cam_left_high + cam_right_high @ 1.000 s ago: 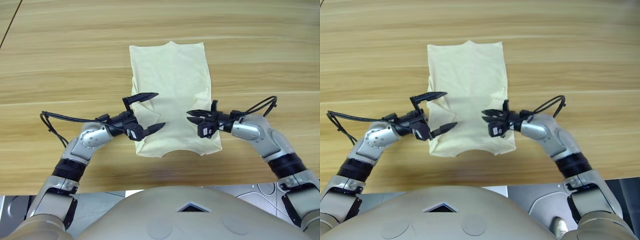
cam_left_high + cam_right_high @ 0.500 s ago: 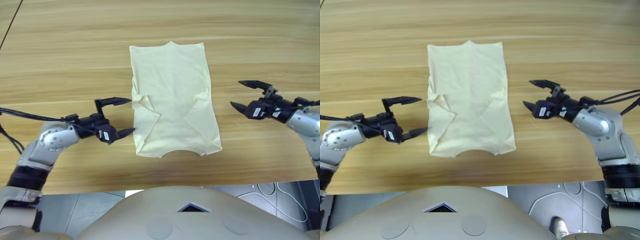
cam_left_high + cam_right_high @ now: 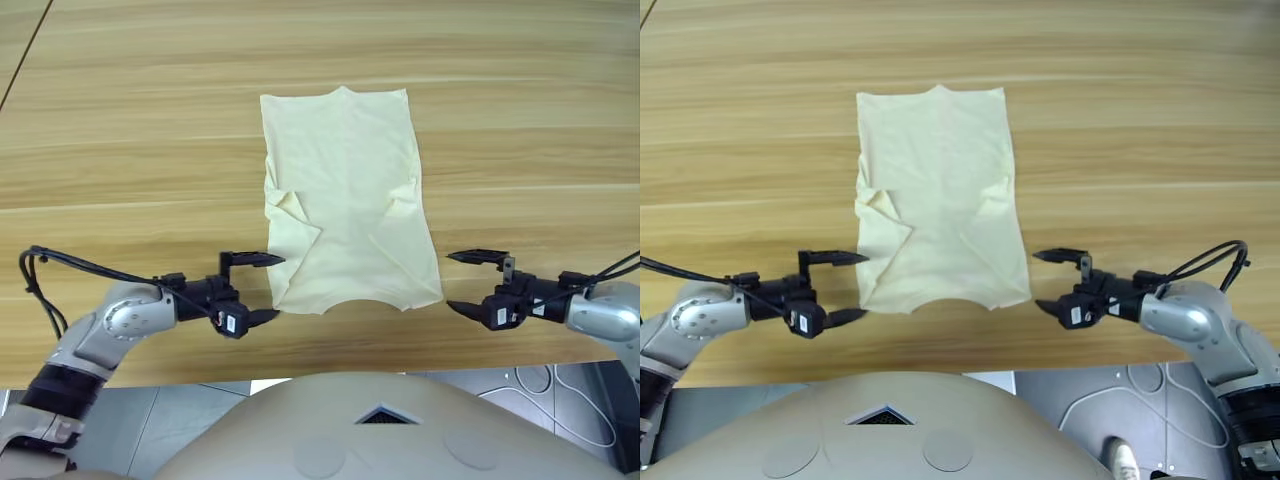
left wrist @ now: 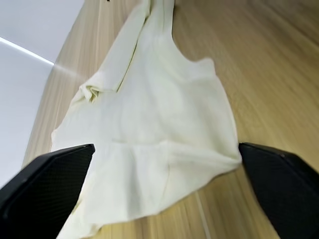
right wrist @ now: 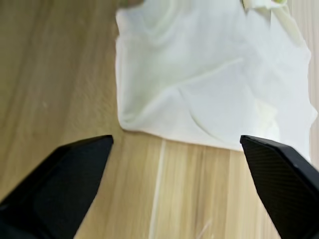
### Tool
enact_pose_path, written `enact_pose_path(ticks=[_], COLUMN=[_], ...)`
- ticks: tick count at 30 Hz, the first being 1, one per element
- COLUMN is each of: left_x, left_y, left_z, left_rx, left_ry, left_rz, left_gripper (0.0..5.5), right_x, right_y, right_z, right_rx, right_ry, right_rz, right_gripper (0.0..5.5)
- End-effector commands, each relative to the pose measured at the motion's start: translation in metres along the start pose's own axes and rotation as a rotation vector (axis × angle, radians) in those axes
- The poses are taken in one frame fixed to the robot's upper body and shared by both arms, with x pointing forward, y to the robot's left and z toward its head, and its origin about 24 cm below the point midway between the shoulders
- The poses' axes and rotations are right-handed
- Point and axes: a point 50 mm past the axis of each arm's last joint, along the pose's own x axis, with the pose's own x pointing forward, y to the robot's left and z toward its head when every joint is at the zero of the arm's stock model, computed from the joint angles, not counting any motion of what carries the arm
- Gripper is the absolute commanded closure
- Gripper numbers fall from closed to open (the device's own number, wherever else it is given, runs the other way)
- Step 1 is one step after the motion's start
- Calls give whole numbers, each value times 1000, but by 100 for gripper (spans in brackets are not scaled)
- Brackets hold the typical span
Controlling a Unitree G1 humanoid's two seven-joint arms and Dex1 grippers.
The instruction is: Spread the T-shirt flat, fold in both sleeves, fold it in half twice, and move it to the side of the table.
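Note:
A pale yellow T-shirt lies flat on the wooden table, both sleeves folded in over its body, neck end toward me. My left gripper stands open just off the shirt's near left corner, close to the table's front edge. My right gripper stands open a little to the right of the near right corner. Neither touches the cloth. The left wrist view shows the near shirt corner between its open fingertips. The right wrist view shows the other corner ahead of its open fingertips.
Bare wooden tabletop stretches wide on both sides of the shirt and beyond it. The table's front edge runs just below both grippers. Black cables loop off both forearms.
Both grippers have drawn back off the shirt, swung outward, then come down toward the near corners by the front edge. The shirt lies still with its sleeves folded in.

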Motion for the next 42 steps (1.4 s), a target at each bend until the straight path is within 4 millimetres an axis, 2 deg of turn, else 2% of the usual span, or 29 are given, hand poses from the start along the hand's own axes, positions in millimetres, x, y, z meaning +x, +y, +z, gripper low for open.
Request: enact_pose_path(ticks=[1,3,6,16,28,32,38,42], left_x=[7,7,7,4,2,1,2,3], left_y=[-9,-12,-16,-26,-28,-28,-29,-25], left_z=[-6,-7,-10,-14,-19,-21,-19,-14], left_rx=[-28,-32,-28,-24,-64,-76,-78,-63], left_ry=[17,17,29,47,33,28,-2,-32], left_rz=[-61,-75,-102,-146,-153,-155,-165,-159], left_gripper=[10,10,10,190,398,473,547,549], right_x=[10,13,17,24,28,29,30,29], right_y=[16,17,17,14,12,12,11,9], right_z=[-1,0,2,2,4,5,7,10], right_rx=[16,13,8,-2,-12,-15,-22,-28], right_ry=[-2,-15,-31,-45,-57,-63,-73,-85], right_rz=[100,105,109,102,92,91,91,88], right_gripper=[75,75,124,322,547,550,550,550])
